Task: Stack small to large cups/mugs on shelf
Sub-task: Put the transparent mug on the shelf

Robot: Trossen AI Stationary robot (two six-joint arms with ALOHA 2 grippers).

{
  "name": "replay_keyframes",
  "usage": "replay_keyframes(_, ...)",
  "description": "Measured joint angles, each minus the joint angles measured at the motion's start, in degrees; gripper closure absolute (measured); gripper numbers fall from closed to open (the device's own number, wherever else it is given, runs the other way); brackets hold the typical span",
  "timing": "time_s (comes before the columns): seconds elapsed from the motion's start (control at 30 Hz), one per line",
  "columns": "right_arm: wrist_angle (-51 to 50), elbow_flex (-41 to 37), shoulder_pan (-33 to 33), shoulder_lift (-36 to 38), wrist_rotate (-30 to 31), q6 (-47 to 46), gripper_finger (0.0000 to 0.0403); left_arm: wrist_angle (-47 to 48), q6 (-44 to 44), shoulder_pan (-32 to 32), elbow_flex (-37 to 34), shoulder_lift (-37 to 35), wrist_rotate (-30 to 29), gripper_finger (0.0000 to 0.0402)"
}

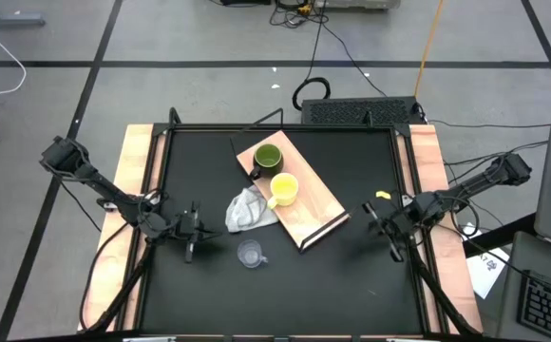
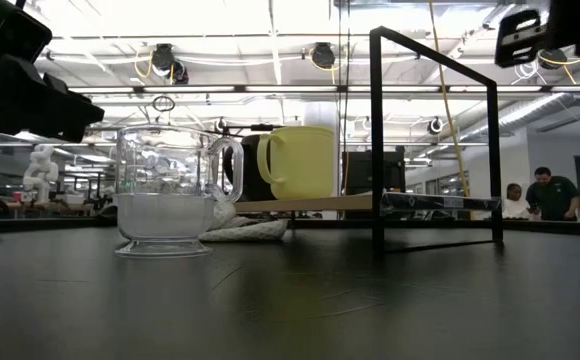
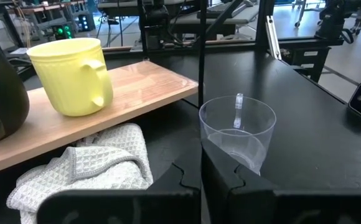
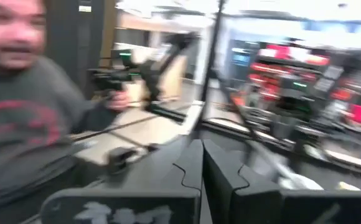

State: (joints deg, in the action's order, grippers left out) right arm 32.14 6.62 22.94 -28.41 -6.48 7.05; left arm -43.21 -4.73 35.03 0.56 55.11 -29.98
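The light-wood shelf (image 1: pixel 304 204) lies askew at the table's middle, its board (image 3: pixel 144 87) raised on a thin dark frame (image 2: pixel 435 140). The dark green mug (image 1: pixel 267 159) and the yellow mug (image 1: pixel 283 189) stand upright on the board. The clear glass cup (image 1: pixel 249 254) stands upright on the black tabletop near the shelf's near-left side. My left gripper (image 1: pixel 192 232) is shut and hovers left of the glass cup (image 3: pixel 238 129), pointing at it, with a gap between them. My right gripper (image 1: pixel 386 226) is shut and waits near the table's right edge.
A white cloth (image 1: pixel 247 211) lies crumpled against the shelf's left edge, partly under the board, between the yellow mug and the glass cup. A small yellow object (image 1: pixel 382 196) lies by the right gripper. A person (image 4: pixel 25 106) shows blurred beyond the table in the right wrist view.
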Motion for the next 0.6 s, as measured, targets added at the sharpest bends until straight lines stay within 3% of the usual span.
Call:
replay_keyframes(0.1,-0.16,0.65,-0.01,-1.38,5.33,-0.68,0.0403,0.01,0.16,0.00,0.00,0.00,0.04,0.0399)
replay_keyframes(0.33,-2.94,9.20,0.02,-7.59,5.22,-1.14,0.0403,0.07,0.17,0.00,0.02,0.00,0.22,0.0386)
replay_keyframes(0.6,-10.32,23.84,-1.46,-21.10,5.15,-3.15,0.0403,0.10,1.10,0.00,0.02,0.00,1.57,0.0383)
